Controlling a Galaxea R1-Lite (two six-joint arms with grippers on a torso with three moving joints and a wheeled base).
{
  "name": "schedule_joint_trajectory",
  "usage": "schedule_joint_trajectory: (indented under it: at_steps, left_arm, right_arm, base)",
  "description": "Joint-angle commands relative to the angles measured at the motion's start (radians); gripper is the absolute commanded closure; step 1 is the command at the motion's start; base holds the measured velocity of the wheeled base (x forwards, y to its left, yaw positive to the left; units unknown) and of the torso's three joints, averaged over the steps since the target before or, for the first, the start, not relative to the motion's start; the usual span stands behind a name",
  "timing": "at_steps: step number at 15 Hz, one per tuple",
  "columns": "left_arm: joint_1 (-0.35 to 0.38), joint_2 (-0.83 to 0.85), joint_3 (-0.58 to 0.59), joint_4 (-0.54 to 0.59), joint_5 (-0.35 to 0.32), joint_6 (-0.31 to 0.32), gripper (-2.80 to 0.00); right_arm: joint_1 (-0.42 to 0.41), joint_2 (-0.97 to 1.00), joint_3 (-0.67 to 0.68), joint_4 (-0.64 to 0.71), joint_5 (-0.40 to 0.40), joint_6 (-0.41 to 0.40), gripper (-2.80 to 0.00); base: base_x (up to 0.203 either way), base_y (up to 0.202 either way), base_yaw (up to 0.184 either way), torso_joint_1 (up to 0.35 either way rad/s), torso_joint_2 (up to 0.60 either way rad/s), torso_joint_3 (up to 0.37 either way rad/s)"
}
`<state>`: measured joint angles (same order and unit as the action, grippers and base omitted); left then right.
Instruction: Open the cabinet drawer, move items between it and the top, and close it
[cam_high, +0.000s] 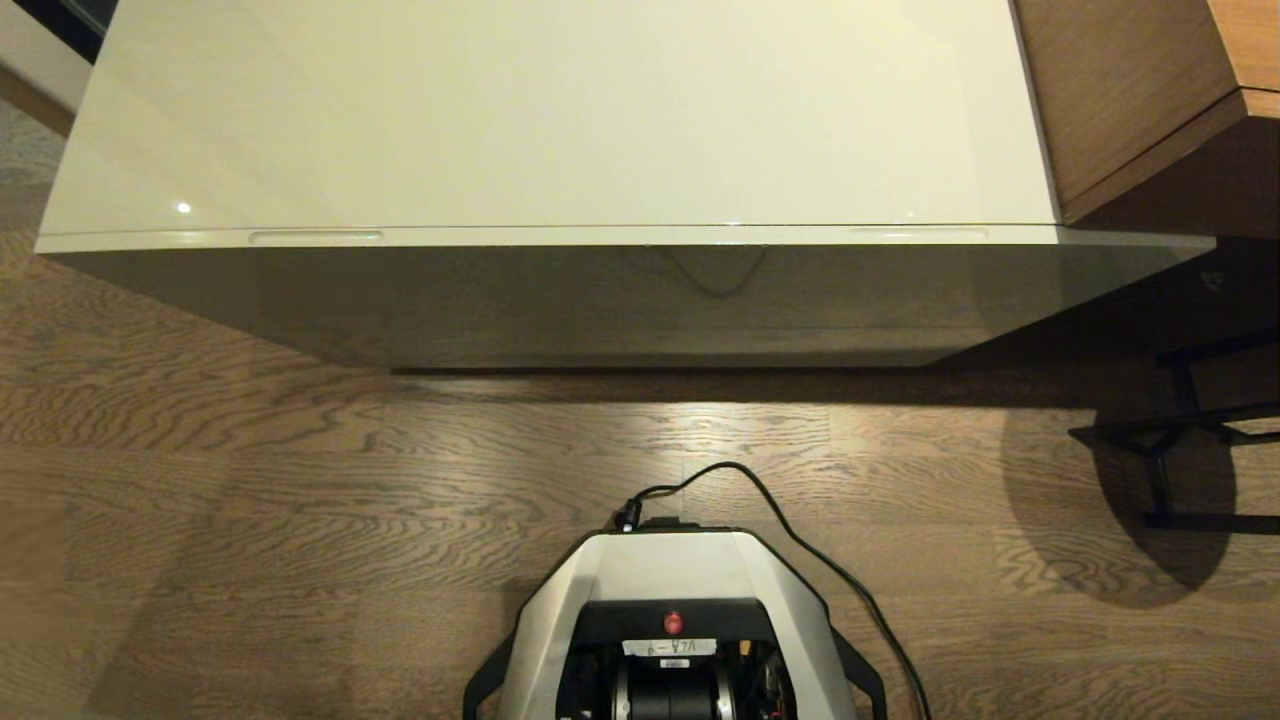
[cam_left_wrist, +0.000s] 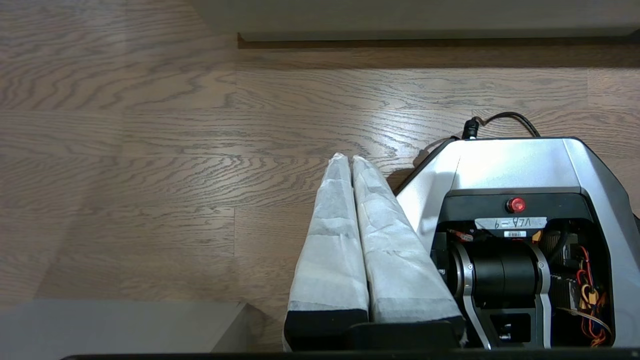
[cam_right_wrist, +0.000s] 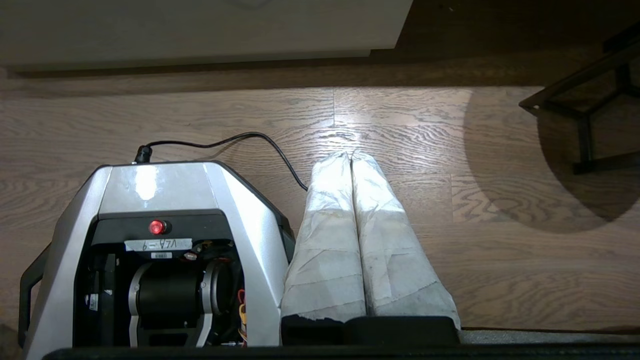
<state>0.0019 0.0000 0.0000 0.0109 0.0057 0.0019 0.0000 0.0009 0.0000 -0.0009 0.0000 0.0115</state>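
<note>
Cabinet drawer (cam_high: 620, 238) pushed in flush under glossy cream top (cam_high: 560, 110), slots at front edge. Robot base (cam_high: 675, 620) on wood floor facing it. Left claw (cam_left_wrist: 348, 160) and right claw (cam_right_wrist: 350, 156) both pressed together, empty, hanging beside base.

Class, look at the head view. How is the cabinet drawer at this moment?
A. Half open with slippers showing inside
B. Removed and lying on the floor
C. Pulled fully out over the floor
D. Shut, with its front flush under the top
D: the cabinet drawer sits flush under the top, with both slim slots along its front edge visible and no gap or contents showing.
</note>
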Motion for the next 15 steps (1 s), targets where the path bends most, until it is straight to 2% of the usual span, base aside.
schedule_joint_trajectory:
  at_steps: [1,15]
  left_arm:
    - [0.001,0.002,0.0,0.0,0.0,0.0,0.0]
    - [0.001,0.002,0.0,0.0,0.0,0.0,0.0]
  right_arm:
    - [0.0,0.001,0.002,-0.001,0.0,0.001,0.0]
    - [0.002,0.001,0.002,-0.001,0.0,0.001,0.0]
  base:
    - [0.0,0.0,0.0,0.0,0.0,0.0]
    - [0.0,0.0,0.0,0.0,0.0,0.0]
